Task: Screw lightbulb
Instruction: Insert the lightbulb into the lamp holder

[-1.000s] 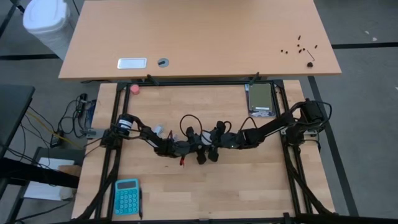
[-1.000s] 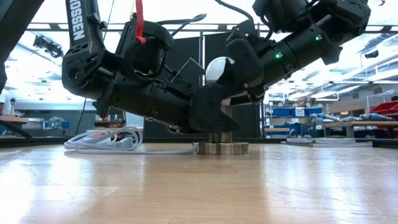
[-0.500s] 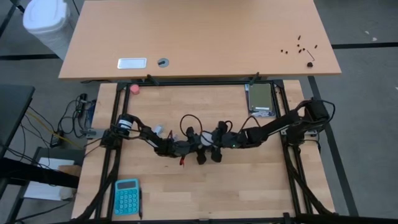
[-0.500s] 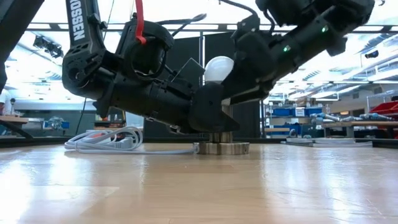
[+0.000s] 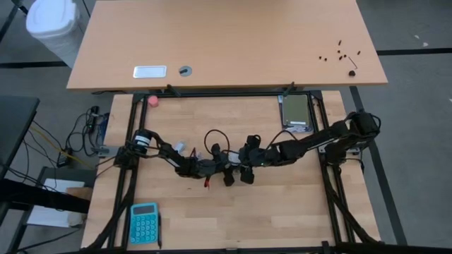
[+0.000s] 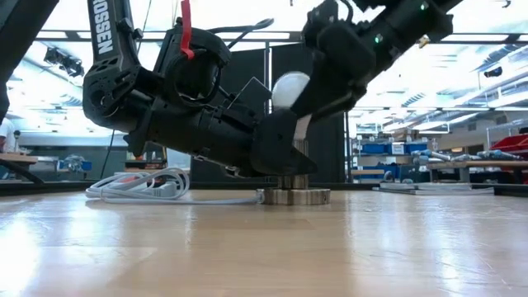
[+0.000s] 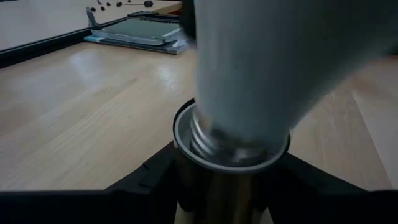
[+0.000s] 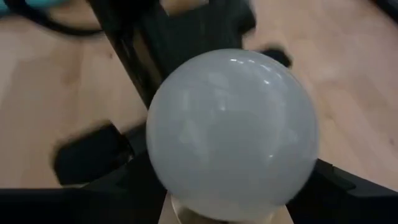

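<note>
The white frosted lightbulb (image 8: 233, 130) stands over a round metal socket (image 6: 295, 196) at the table's middle. Its silvery screw base (image 7: 214, 142) sits in the socket's mouth (image 7: 184, 124), and the bulb leans a little. My left gripper (image 6: 276, 153) reaches in low from the table's left and is shut on the socket. My right gripper (image 6: 330, 74) comes down from the right and is shut on the bulb. In the high view both grippers (image 5: 229, 173) (image 5: 248, 161) meet and hide bulb and socket. My left gripper pinches the socket's upright metal barrel (image 7: 186, 163) between its two fingers (image 7: 149, 183), just below the rim. The fingers come nearly level from the table's left. The socket stands upright on its wide foot on the table. My right gripper holds the bulb's round globe (image 8: 186, 186) between its two fingers (image 8: 121, 186), one on each side. It slants down from the upper right. The bulb's screw base rests in the socket's mouth, and the globe leans slightly.
A white cord (image 6: 140, 186) lies coiled on the table left of the socket. A teal calculator (image 5: 144, 222) lies near the front left, a pink ball (image 5: 153, 101) at the far left, a green notebook on a flat book or folder at the far right. Black frame rails (image 5: 339, 204) line the sides.
My right gripper has risen and tipped to point more steeply down, still shut on the bulb. The bulb's globe has stayed over the socket. My left gripper has kept still on the socket.
</note>
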Tool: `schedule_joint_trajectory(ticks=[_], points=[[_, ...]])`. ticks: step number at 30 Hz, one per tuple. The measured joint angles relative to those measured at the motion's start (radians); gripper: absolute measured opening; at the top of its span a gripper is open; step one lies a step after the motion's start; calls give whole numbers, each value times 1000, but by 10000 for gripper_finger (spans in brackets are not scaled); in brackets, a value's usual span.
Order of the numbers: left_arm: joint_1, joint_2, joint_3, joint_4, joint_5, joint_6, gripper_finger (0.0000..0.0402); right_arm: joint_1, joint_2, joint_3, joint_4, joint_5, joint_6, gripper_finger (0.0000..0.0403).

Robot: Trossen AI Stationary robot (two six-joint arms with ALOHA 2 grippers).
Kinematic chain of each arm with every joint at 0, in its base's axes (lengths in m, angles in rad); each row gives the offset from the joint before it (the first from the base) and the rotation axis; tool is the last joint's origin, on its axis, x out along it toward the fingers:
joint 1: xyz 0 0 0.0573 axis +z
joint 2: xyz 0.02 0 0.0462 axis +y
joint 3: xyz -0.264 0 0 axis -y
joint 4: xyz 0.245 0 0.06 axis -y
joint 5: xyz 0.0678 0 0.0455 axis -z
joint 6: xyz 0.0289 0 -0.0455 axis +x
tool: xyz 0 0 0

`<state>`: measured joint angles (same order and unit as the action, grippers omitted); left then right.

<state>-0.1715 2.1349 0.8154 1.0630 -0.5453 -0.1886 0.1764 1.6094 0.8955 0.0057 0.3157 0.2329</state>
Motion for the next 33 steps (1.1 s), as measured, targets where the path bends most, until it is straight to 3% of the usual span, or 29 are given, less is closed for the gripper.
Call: schedule_joint_trajectory(ticks=[5, 14, 25, 33], points=[[0, 0, 0, 0, 11, 0, 190, -7, 55, 0, 9, -2, 3, 277], [0, 0, 0, 1, 23, 1, 190, -28, 42, 0, -10, -3, -9, 279], [0, 0, 0, 1, 33, 1, 191, -78, 37, 3, -17, -149, -48, 284], [0, 0, 0, 3, 33, 1, 199, -82, 38, 40, -22, -161, -95, 284]])
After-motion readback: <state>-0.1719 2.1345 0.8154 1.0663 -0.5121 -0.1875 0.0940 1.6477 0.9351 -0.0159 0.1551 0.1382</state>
